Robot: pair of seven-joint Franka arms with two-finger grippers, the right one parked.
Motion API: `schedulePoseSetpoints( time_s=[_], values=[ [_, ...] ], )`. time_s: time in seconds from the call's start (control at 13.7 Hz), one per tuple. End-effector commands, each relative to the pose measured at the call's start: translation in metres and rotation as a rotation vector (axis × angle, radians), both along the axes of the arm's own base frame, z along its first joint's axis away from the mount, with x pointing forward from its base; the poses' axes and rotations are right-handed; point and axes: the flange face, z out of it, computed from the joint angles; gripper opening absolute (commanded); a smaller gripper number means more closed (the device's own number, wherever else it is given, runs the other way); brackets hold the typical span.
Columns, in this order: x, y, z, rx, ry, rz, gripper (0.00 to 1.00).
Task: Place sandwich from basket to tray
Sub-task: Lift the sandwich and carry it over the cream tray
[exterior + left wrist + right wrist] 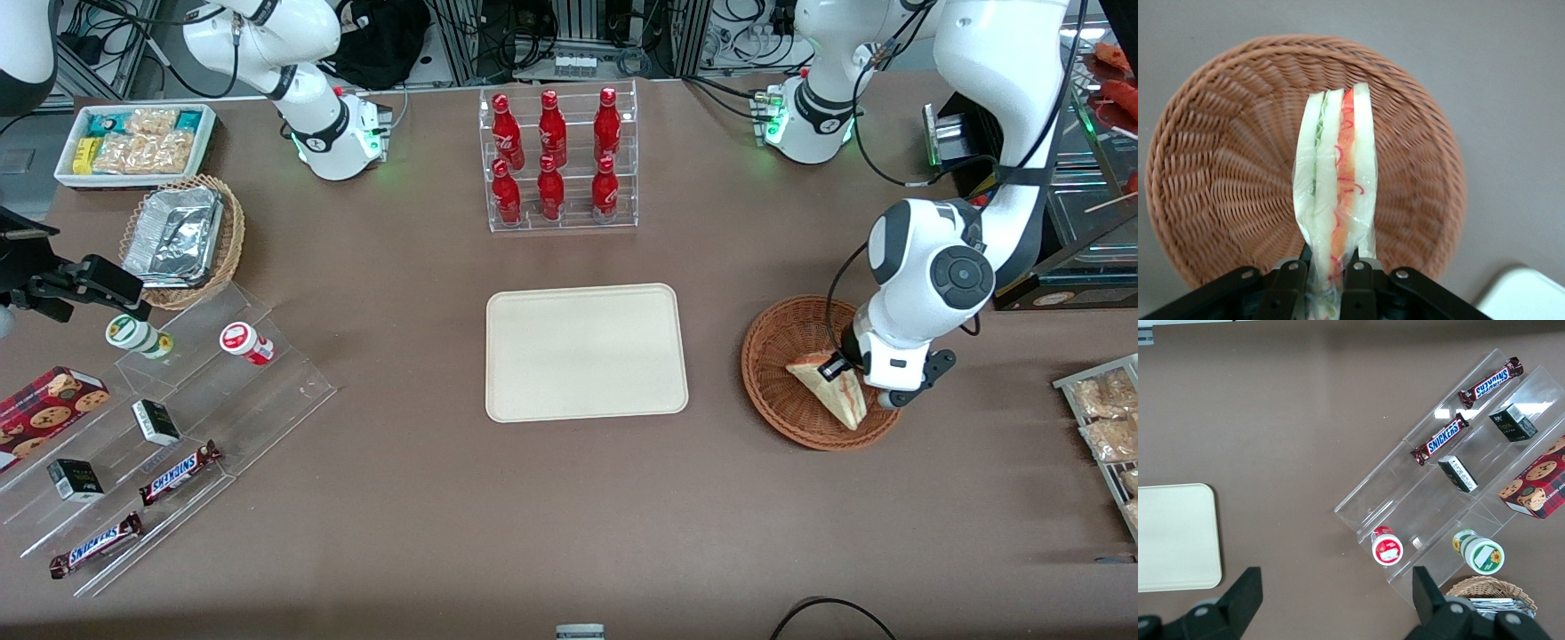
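Brown table (400, 498); gripper (1327, 272) pinching sandwich (1335, 193), cut edge upward.

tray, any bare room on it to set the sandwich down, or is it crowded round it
The tray is bare all over. Open table lies between it and the basket, where the gripper grips the sandwich. Only the bottle rack stands near.

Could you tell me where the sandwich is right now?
The sandwich is over the basket, gripped by the left arm's end effector, toward the working arm's end of the table from the tray.
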Motion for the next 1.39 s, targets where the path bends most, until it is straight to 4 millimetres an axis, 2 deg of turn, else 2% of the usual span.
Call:
schedulePoseSetpoints(
  time_s=[0.0, 0.22, 0.44, 0.59, 0.8, 0.95, 1.32],
  values=[
    [0.004, -0.076, 0.047, 0.007, 0.019, -0.049, 0.14],
    [-0.001, -0.157, 0.063, 0.016, 0.035, -0.152, 0.16],
    [-0.014, -0.231, 0.049, 0.02, 0.06, -0.236, 0.15],
    [-0.028, -0.267, 0.041, 0.016, 0.062, -0.293, 0.15],
    [-0.046, -0.315, 0.01, -0.004, 0.051, -0.37, 0.21],
    [-0.068, -0.348, -0.01, -0.012, 0.032, -0.432, 0.2],
    [-0.099, -0.379, -0.058, 0.07, 0.051, -0.545, 0.18]
  ],
)
